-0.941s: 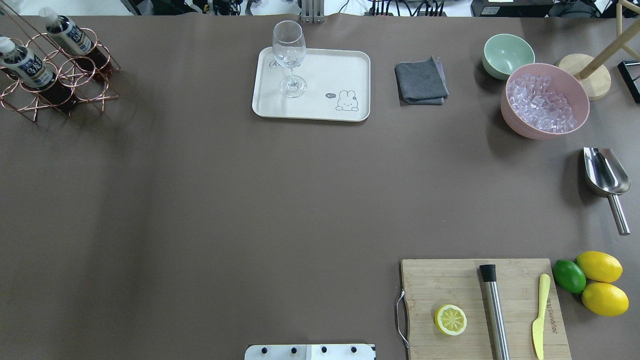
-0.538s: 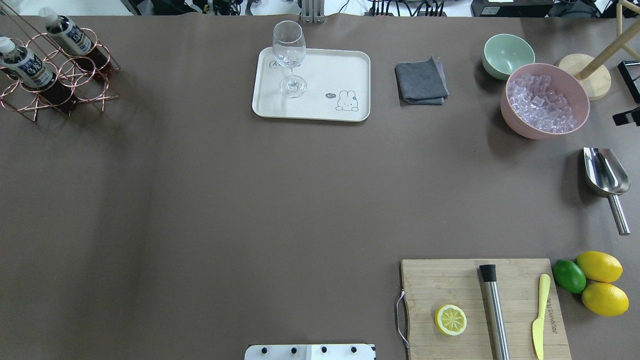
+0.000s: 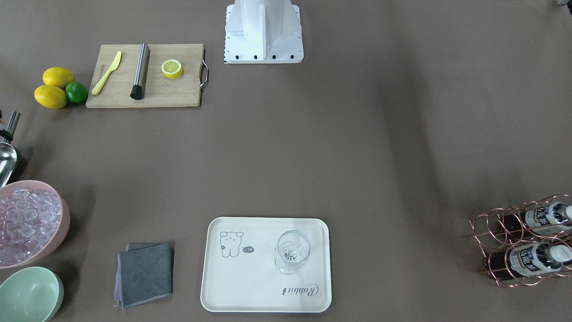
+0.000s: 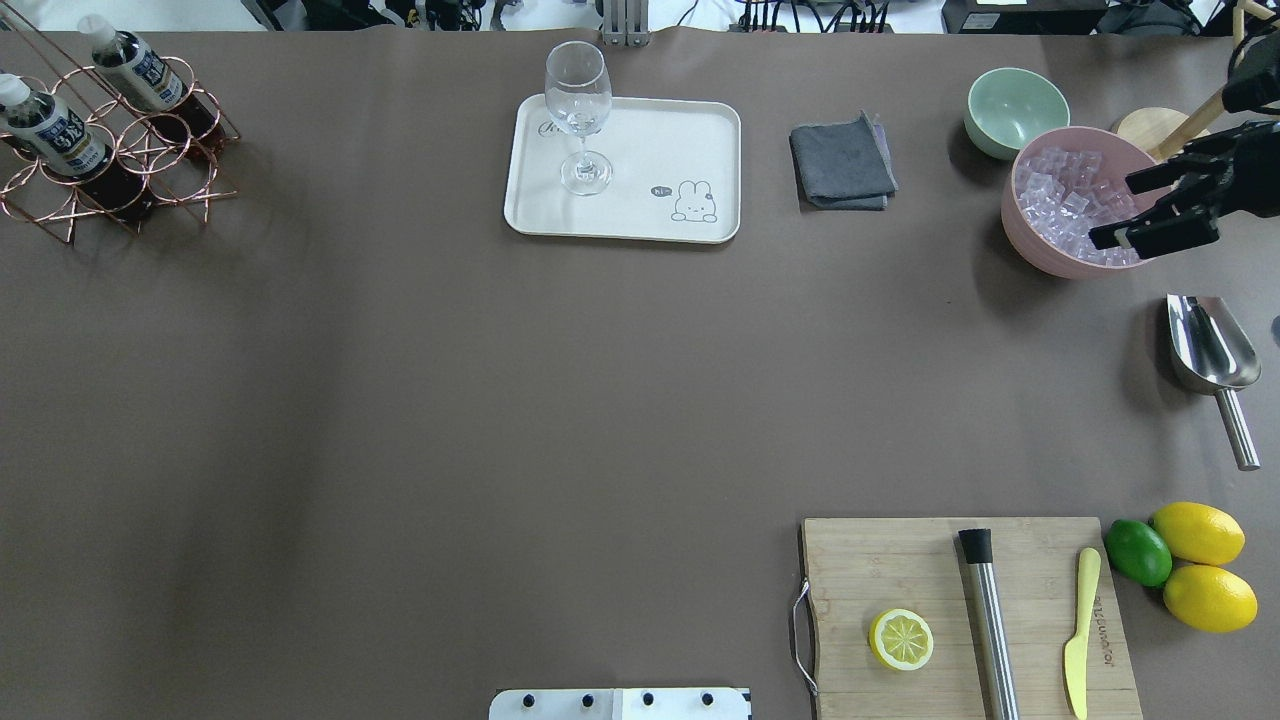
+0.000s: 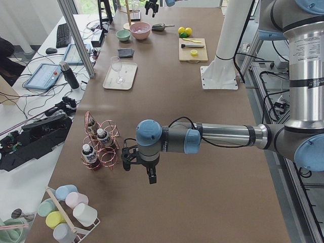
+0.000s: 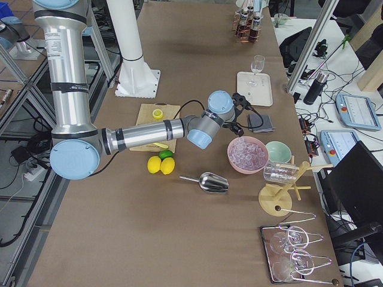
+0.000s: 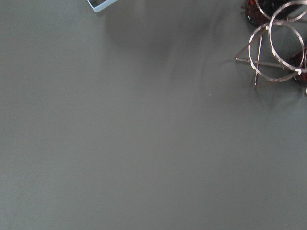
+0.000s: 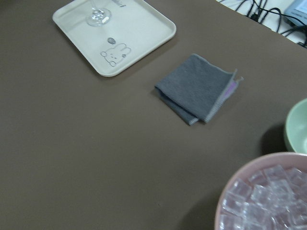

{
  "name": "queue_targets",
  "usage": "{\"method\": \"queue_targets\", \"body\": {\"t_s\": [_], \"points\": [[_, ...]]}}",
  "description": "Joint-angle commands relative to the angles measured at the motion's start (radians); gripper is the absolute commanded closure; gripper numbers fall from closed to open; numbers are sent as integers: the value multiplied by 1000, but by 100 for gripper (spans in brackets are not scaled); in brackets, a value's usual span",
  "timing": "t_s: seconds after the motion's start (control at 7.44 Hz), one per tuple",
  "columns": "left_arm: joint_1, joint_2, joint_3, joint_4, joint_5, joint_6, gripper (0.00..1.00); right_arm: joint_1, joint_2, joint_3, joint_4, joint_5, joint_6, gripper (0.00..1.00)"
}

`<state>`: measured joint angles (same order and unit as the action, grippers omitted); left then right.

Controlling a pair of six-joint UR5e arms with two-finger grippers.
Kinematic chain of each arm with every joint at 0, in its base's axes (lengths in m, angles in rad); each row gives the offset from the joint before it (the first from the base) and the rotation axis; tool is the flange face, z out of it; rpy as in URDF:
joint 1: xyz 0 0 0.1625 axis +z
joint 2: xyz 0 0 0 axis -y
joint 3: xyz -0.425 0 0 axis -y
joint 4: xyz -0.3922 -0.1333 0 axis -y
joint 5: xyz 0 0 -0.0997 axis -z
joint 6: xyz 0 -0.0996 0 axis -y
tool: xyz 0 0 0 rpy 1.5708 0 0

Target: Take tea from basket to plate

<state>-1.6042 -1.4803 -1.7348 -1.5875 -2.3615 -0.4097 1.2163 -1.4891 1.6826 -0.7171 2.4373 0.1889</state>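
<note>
Three tea bottles (image 4: 45, 128) stand in the basket (image 4: 150, 135) at the table's (image 4: 400, 400) far left corner. The plate (image 4: 640, 150) holds one wine glass (image 4: 585, 170); broad bare table lies between. Right gripper (image 4: 1112, 212) hangs spread beside the ice bowl (image 4: 1025, 250). Left gripper (image 5: 137, 166), beside the basket: spread.

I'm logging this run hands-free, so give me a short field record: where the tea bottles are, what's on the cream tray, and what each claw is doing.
tea: three small clear bottles of dark tea, all in the rose-gold wire basket
plate: cream rectangular tray, holds only a clear wine glass
right claw: open, in the air beside the pink bowl of ice cubes
left claw: beside the basket, apart from it; open
progress: no bottle grasped yet
</note>
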Motion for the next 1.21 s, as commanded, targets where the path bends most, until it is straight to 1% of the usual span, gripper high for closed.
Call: {"method": "queue_targets", "body": {"t_s": [0.0,0.13,0.27,0.4,0.54,0.67,0.81,1.08], "points": [[54,-125,7,0,1,-445,3,-108,26,20,195,14,29,0],[84,-179,32,-5,2,-621,2,-160,61,17,267,11,29,0],[84,-208,49,-47,2,-749,3,-164,87,22,274,11,58,1],[84,-221,79,-139,5,-913,3,-181,108,28,331,-3,75,1],[83,-228,119,-283,8,-1072,3,-181,119,34,419,-41,177,1],[83,-239,123,-380,24,-1183,3,-190,124,31,492,-55,187,0],[83,-259,126,-397,51,-1248,3,-208,134,19,542,-73,190,0],[78,-363,175,-397,56,-1447,2,-257,153,19,626,-173,199,1]]}}
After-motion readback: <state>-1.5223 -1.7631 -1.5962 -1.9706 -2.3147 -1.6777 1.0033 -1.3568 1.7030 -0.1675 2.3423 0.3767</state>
